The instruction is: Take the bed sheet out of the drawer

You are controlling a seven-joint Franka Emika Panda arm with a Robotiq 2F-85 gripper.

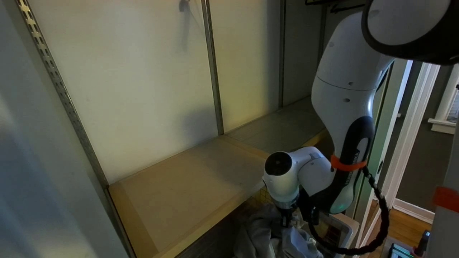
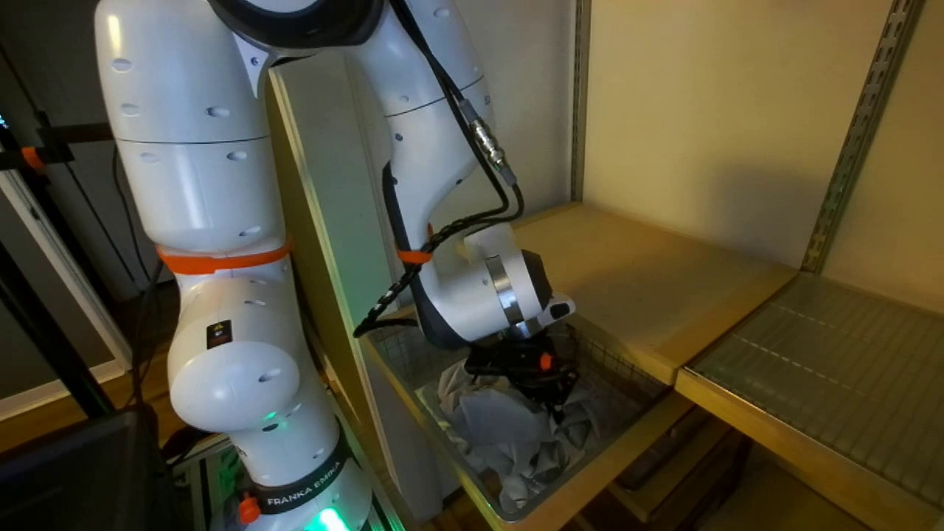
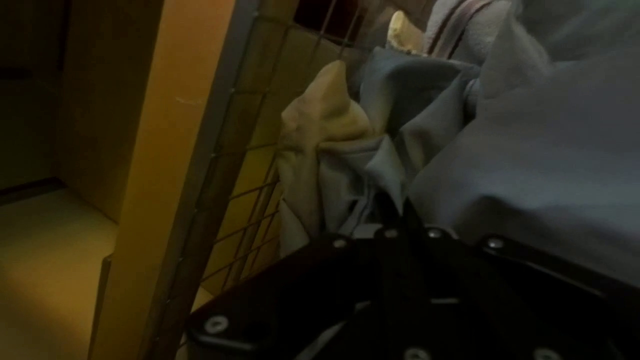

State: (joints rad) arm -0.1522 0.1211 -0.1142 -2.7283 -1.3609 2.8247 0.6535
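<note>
The bed sheet is a crumpled grey cloth (image 2: 498,428) in the drawer. It also shows in an exterior view (image 1: 263,233) and fills the right of the wrist view (image 3: 540,150). The drawer (image 2: 601,472) is pulled out, a wire-mesh basket with a wooden front. My gripper (image 3: 399,210) points down into the drawer. Its fingers are nearly together with a fold of the grey sheet pinched between the tips. The gripper is at the cloth in both exterior views (image 1: 285,219) (image 2: 554,405). The sheet's underside and the drawer floor are hidden.
A wooden shelf (image 1: 190,179) lies beside and above the drawer. A glass-like shelf (image 2: 833,369) adjoins it. Mesh sides (image 3: 250,215) and a wooden edge (image 3: 165,150) stand close to the gripper's left in the wrist view. A striped towel (image 3: 465,25) lies by the sheet.
</note>
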